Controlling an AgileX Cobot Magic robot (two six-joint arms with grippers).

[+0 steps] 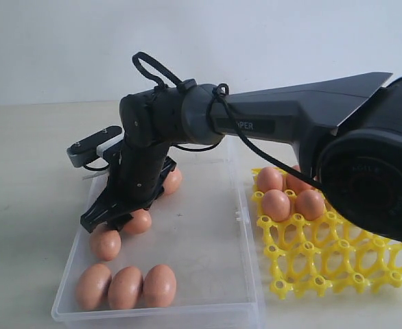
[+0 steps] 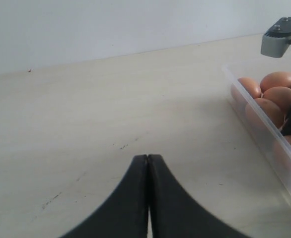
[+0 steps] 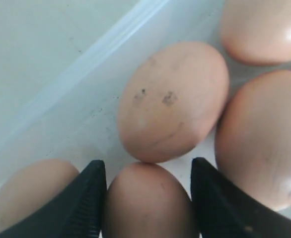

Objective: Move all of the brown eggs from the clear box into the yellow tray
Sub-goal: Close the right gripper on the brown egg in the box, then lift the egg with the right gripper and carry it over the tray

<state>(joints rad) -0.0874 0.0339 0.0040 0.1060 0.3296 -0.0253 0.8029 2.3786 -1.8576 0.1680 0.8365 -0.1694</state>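
Two grippers: right (image 3: pixel 148 198) straddles brown egg (image 3: pixel 148 203) (arm lettering partly hidden, "PER"); left (image 2: pixel 148 163) closed, empty.

A pale beige table (image 1: pixel 22 205) with faint dark scuff marks (image 2: pixel 121 146) meets a plain white wall (image 1: pixel 256 34) along its far edge.

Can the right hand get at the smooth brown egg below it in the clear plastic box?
Probably yes: the right hand is open with its fingers either side of the brown egg, nothing between; neighbouring eggs crowd close.
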